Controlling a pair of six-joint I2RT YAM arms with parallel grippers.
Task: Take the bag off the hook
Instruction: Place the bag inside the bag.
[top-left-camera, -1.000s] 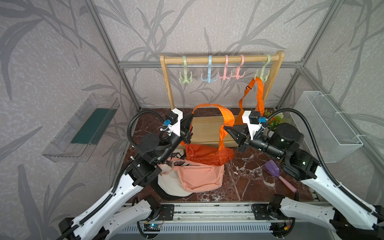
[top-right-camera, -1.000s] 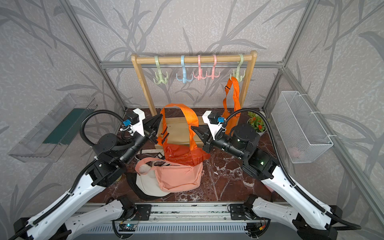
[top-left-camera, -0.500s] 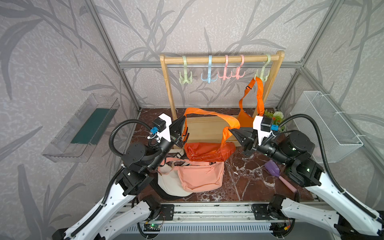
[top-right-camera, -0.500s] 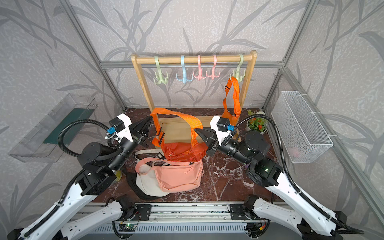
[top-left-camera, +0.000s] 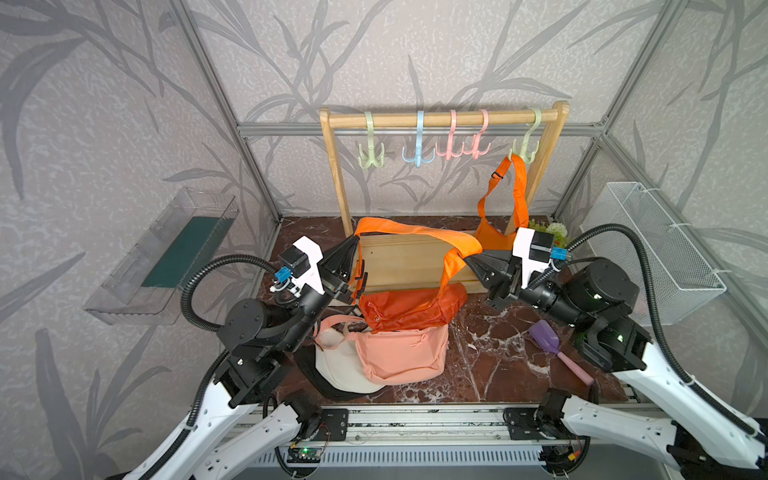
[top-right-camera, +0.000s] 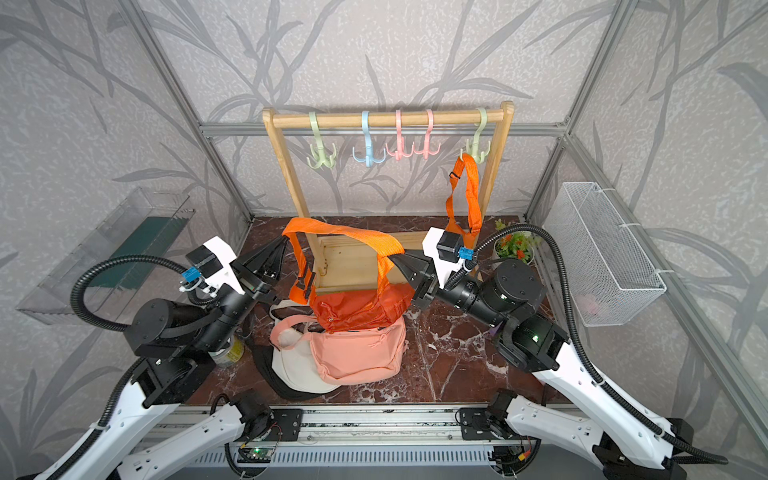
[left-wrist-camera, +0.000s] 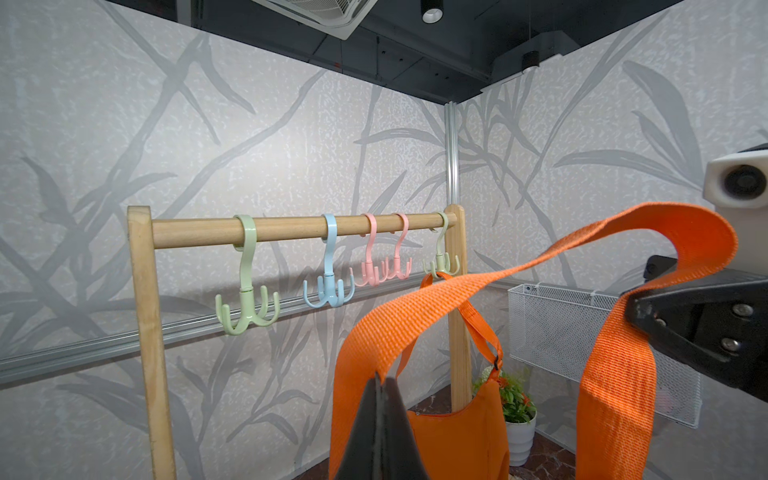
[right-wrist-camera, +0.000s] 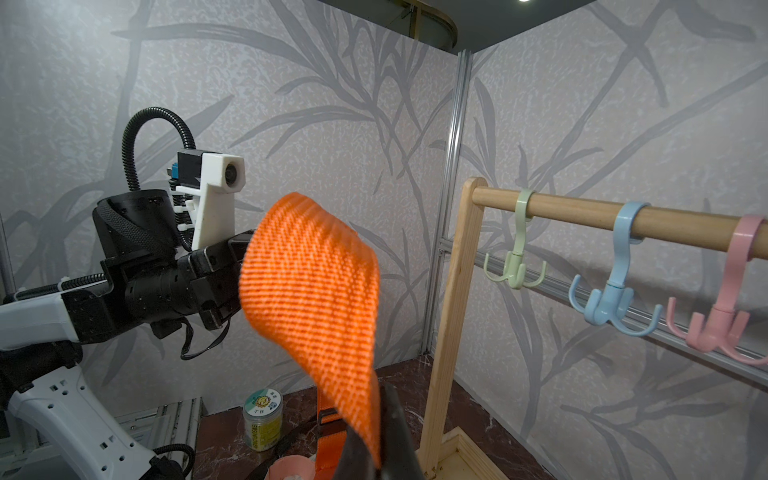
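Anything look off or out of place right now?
Nothing spilled or damaged. The orange bag slumps atop a pink bag and cream bag, its strap pinched by the left end effector and right end effector. The rightmost green hook tilts under a second orange bag.

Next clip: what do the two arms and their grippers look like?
The left arm and right arm both have white lower links, black joint housings and black pointed jaws. A white camera mount with a blue connector tops each wrist, fed by a black ribbed hose. A green light glows on the right arm.
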